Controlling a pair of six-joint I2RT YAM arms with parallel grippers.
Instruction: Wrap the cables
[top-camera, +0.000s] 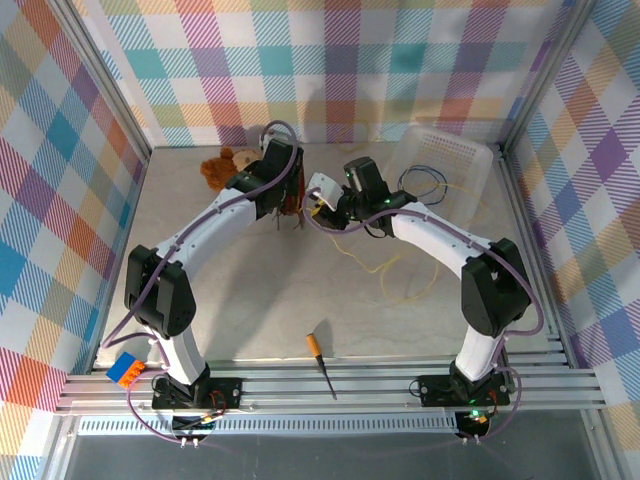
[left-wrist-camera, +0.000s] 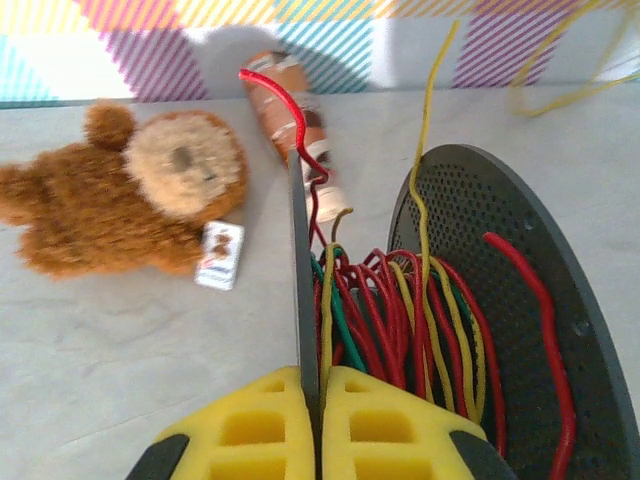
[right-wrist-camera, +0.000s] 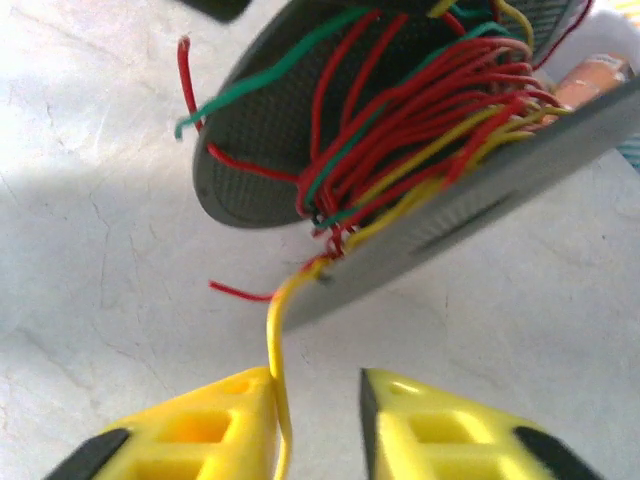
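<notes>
While the left tool is clenching the spool, the right tool is hovering released around a cable at the spool's six o'clock; winding probably needs a fresh pinch next.

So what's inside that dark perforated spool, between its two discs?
Thin red, yellow and green wires wound between the dark perforated spool's discs. One yellow wire trails out beside the open right gripper. The spool's core is covered by the windings.

We count two robot arms (left arm, right arm), one teddy bear, one brown tube, one screwdriver, one clear plastic bin, one orange-and-blue block, and one spool with two perforated discs; the yellow cables are too tangled to count.
</notes>
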